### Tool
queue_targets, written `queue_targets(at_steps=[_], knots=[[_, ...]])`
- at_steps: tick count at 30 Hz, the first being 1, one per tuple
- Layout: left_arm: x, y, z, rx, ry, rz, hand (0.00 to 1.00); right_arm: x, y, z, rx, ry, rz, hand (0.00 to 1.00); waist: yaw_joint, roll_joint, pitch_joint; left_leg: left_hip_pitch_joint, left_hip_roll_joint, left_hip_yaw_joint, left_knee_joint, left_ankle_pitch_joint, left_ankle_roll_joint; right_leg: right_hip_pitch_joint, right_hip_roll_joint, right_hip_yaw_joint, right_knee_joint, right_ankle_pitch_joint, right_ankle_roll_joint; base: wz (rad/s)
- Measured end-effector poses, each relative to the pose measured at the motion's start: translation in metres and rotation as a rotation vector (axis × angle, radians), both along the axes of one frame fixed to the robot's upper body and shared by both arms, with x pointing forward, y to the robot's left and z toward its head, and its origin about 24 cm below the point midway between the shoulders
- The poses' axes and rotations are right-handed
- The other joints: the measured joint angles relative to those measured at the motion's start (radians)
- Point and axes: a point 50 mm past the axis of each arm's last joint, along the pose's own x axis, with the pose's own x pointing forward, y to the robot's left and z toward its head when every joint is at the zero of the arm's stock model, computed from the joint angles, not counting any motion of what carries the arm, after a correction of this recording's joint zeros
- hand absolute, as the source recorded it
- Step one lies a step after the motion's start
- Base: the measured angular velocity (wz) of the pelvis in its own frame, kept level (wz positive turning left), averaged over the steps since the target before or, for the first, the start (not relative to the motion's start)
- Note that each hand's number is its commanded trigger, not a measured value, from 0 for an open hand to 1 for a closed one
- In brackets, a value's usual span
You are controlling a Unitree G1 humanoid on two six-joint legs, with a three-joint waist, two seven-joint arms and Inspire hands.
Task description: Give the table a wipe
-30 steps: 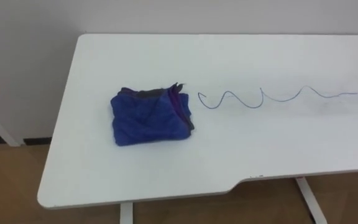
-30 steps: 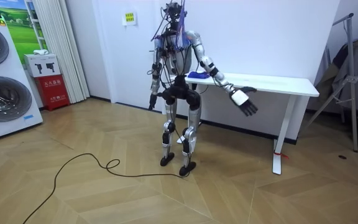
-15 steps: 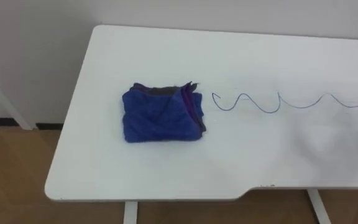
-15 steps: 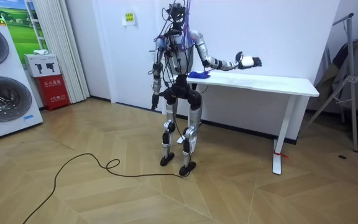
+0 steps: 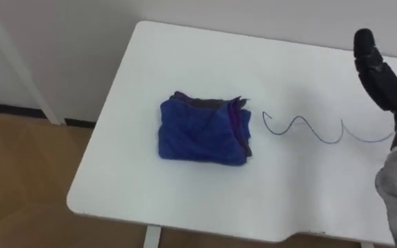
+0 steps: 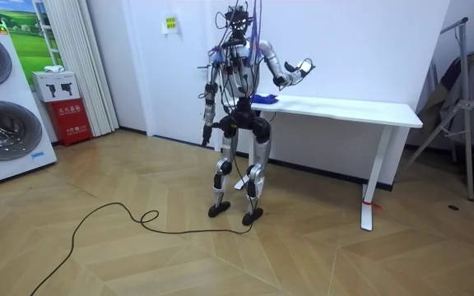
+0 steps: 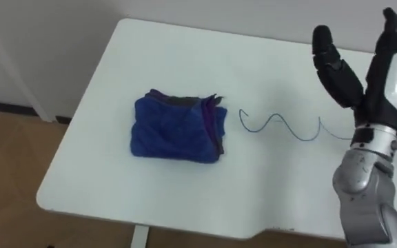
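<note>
**Right hand (image 7: 395, 83) raised over the table (image 5: 185, 62)**

Since a second ago the right hand has swung up from beside the table, its fingers straight, apart and empty. The left hand (image 6: 206, 136) hangs at the robot's side. The folded blue cloth (image 5: 203, 129) lies left of centre, with the pen squiggle (image 5: 302, 127) just beside it.

Indoor test room with household fittings. Stacked washing machines (image 6: 2, 131) at the room view's left, red cabinet (image 6: 71, 120) beside them, pale curtain (image 6: 72, 57), wood-pattern floor (image 6: 138, 263), white table (image 6: 360, 108) against a bare wall (image 6: 369, 41), metal stand (image 6: 467, 115) at the right.
</note>
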Motion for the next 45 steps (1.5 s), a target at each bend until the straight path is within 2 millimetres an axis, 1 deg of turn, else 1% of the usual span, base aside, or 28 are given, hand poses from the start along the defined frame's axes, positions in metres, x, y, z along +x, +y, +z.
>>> queue_targets(at_steps=[1,2,3,4,5,6,7,8,9,10,11,12,14,15,17,19,20,23,25,28,29,32,33,36,40,41,42,45], knots=[[0.000,-0.001,0.000,-0.004,0.002,-0.006,0.00,0.000,0.003,0.001,-0.001,-0.002,0.013,0.00,-0.006,0.000,0.0000,-0.002,-0.002,0.039,0.002,-0.002,-0.005,0.006,0.000,0.008,0.001,0.000,0.000,0.56],[0.004,-0.003,-0.001,-0.015,0.001,-0.026,0.00,0.002,0.010,0.002,-0.005,-0.002,0.041,0.00,-0.016,-0.013,0.0056,-0.017,-0.006,0.104,-0.008,0.000,-0.009,0.016,-0.005,0.049,-0.002,0.000,0.000,0.62],[0.012,-0.006,-0.001,-0.030,-0.011,-0.057,0.00,0.005,0.013,0.004,-0.020,0.004,0.054,0.00,-0.014,-0.008,0.0031,-0.058,-0.022,0.136,-0.038,0.029,0.026,0.013,-0.013,0.100,-0.002,-0.002,0.003,0.63],[0.016,-0.006,-0.001,-0.034,-0.010,-0.081,0.00,0.008,0.019,0.002,-0.054,0.031,0.079,0.00,-0.002,-0.022,-0.0014,-0.050,-0.027,0.154,-0.029,0.056,0.033,0.007,-0.019,0.106,0.005,-0.006,0.014,0.35],[0.018,-0.007,-0.001,-0.037,-0.009,-0.088,0.00,0.009,0.021,0.002,-0.080,0.042,0.092,0.00,0.011,-0.023,0.0005,-0.042,-0.027,0.151,-0.027,0.057,0.034,-0.001,-0.018,0.093,0.018,-0.009,0.021,-0.04],[0.021,-0.007,-0.001,-0.034,-0.010,-0.104,0.00,0.010,0.026,0.001,-0.127,0.061,0.116,0.00,0.047,-0.017,0.0042,-0.029,-0.024,0.112,-0.026,0.057,0.034,-0.019,-0.004,0.069,0.029,-0.023,0.028,-0.30],[0.022,-0.005,-0.001,-0.025,-0.004,-0.114,0.00,0.013,0.033,0.005,-0.169,0.053,0.149,0.00,0.072,-0.019,0.0044,-0.029,-0.015,0.057,-0.026,0.056,0.032,-0.066,0.017,0.067,-0.017,-0.001,0.004,-0.40],[0.021,-0.004,-0.001,-0.021,0.003,-0.117,0.00,0.016,0.039,0.007,-0.191,0.046,0.175,0.00,0.077,-0.019,0.0053,-0.030,-0.011,0.043,-0.026,0.053,0.028,-0.097,0.028,0.065,-0.046,0.037,-0.010,-0.24],[0.014,-0.005,-0.003,-0.029,0.030,-0.117,0.00,0.018,0.049,0.006,-0.231,0.055,0.217,0.00,0.068,-0.007,0.0001,-0.017,-0.001,0.037,-0.027,0.039,0.014,-0.108,0.026,0.014,-0.026,0.111,-0.036,0.03],[0.013,-0.007,-0.004,-0.035,0.037,-0.118,0.00,0.018,0.053,0.004,-0.242,0.063,0.232,0.00,0.063,0.002,0.0037,-0.007,0.004,0.049,-0.027,0.036,0.009,-0.094,0.030,0.008,-0.021,0.113,-0.035,0.33],[0.011,-0.009,-0.005,-0.045,0.054,-0.131,0.00,0.018,0.057,-0.003,-0.252,0.091,0.250,0.00,0.053,0.016,0.0117,0.006,0.007,0.079,-0.031,0.037,0.008,-0.071,0.029,-0.006,-0.019,0.113,-0.035,0.40],[0.015,-0.010,-0.005,-0.046,0.045,-0.143,0.00,0.019,0.060,-0.009,-0.264,0.126,0.265,0.00,0.051,0.021,0.0113,0.006,0.006,0.103,-0.031,0.038,0.010,-0.067,0.028,-0.011,-0.018,0.108,-0.030,0.32],[0.025,-0.010,-0.004,-0.039,0.021,-0.150,0.00,0.020,0.062,-0.015,-0.291,0.168,0.279,0.00,0.059,0.014,0.0128,-0.001,0.000,0.103,-0.035,0.037,0.012,-0.079,0.024,-0.013,-0.018,0.103,-0.028,0.07],[0.029,-0.009,-0.003,-0.036,0.014,-0.153,0.00,0.021,0.063,-0.018,-0.300,0.192,0.286,0.00,0.072,0.010,0.0112,-0.013,-0.002,0.108,-0.033,0.032,0.023,-0.086,0.024,-0.012,-0.018,0.103,-0.028,-0.03],[0.030,-0.009,-0.003,-0.032,0.013,-0.153,0.00,0.020,0.068,-0.020,-0.318,0.207,0.307,0.00,0.076,-0.002,0.0082,-0.017,-0.014,0.115,-0.031,0.030,0.027,-0.088,0.022,-0.010,-0.017,0.098,-0.029,-0.05],[0.026,-0.009,-0.004,-0.033,0.021,-0.150,0.00,0.020,0.072,-0.022,-0.334,0.221,0.325,0.00,0.078,-0.014,0.0007,-0.016,-0.017,0.117,-0.029,0.028,0.029,-0.087,0.023,-0.005,-0.013,0.096,-0.028,0.00],[0.025,-0.009,-0.004,-0.034,0.024,-0.149,0.00,0.020,0.072,-0.022,-0.335,0.222,0.326,0.00,0.079,-0.013,0.0013,-0.016,-0.017,0.118,-0.030,0.028,0.030,-0.085,0.023,-0.004,-0.013,0.095,-0.027,0.05],[0.019,-0.008,-0.006,-0.035,0.053,-0.144,0.00,0.019,0.074,-0.022,-0.336,0.219,0.328,0.00,0.087,-0.021,-0.0022,-0.010,-0.018,0.117,-0.027,0.026,0.030,-0.076,0.025,0.003,-0.013,0.092,-0.025,0.03],[0.017,-0.009,-0.006,-0.035,0.064,-0.148,0.00,0.019,0.076,-0.020,-0.361,0.207,0.333,0.00,0.094,-0.024,-0.0007,-0.009,-0.018,0.117,-0.026,0.026,0.030,-0.075,0.025,0.003,-0.013,0.093,-0.025,0.00],[0.016,-0.010,-0.007,-0.031,0.070,-0.160,0.00,0.018,0.077,-0.021,-0.406,0.201,0.332,0.00,0.097,-0.021,0.0017,-0.009,-0.018,0.117,-0.027,0.026,0.030,-0.076,0.025,0.003,-0.013,0.092,-0.025,0.00],[0.016,-0.010,-0.007,-0.025,0.070,-0.161,0.00,0.017,0.078,-0.021,-0.419,0.198,0.338,0.00,0.098,-0.018,0.0042,-0.009,-0.018,0.117,-0.028,0.026,0.031,-0.076,0.026,0.003,-0.014,0.092,-0.025,0.00],[0.016,-0.010,-0.007,-0.018,0.070,-0.159,0.00,0.013,0.084,-0.015,-0.439,0.162,0.362,0.00,0.098,-0.014,0.0074,-0.012,-0.017,0.117,-0.028,0.026,0.031,-0.083,0.026,0.002,-0.014,0.092,-0.026,-0.01],[0.018,-0.010,-0.006,-0.018,0.067,-0.160,0.00,0.012,0.089,-0.013,-0.442,0.144,0.380,0.00,0.096,-0.010,0.0094,-0.013,-0.017,0.117,-0.028,0.026,0.031,-0.083,0.026,0.001,-0.015,0.092,-0.026,0.00],[0.026,-0.010,-0.006,-0.016,0.046,-0.166,0.00,0.009,0.096,-0.013,-0.445,0.137,0.419,0.00,0.098,-0.008,0.0100,-0.013,-0.016,0.117,-0.029,0.026,0.031,-0.083,0.027,-0.003,-0.016,0.090,-0.026,0.00],[0.036,-0.012,-0.005,-0.015,0.027,-0.182,0.00,0.006,0.104,-0.019,-0.446,0.151,0.454,0.00,0.098,-0.004,0.0073,-0.013,-0.015,0.115,-0.030,0.026,0.031,-0.082,0.026,-0.014,-0.015,0.089,-0.026,0.02],[0.040,-0.013,-0.004,-0.015,0.020,-0.197,0.00,0.003,0.105,-0.023,-0.445,0.167,0.466,0.00,0.097,0.001,0.0050,-0.014,-0.015,0.114,-0.030,0.025,0.032,-0.081,0.026,-0.015,-0.015,0.090,-0.026,0.03],[0.042,-0.015,-0.005,-0.016,0.020,-0.210,0.00,-0.001,0.108,-0.028,-0.444,0.187,0.480,0.00,0.098,0.003,0.0003,-0.013,-0.015,0.114,-0.030,0.025,0.033,-0.081,0.026,-0.015,-0.014,0.090,-0.026,0.00],[0.043,-0.016,-0.005,-0.018,0.020,-0.224,0.00,-0.008,0.111,-0.038,-0.445,0.227,0.506,0.00,0.098,0.012,-0.0018,-0.013,-0.016,0.114,-0.030,0.024,0.033,-0.082,0.025,-0.015,-0.011,0.090,-0.026,0.00]])
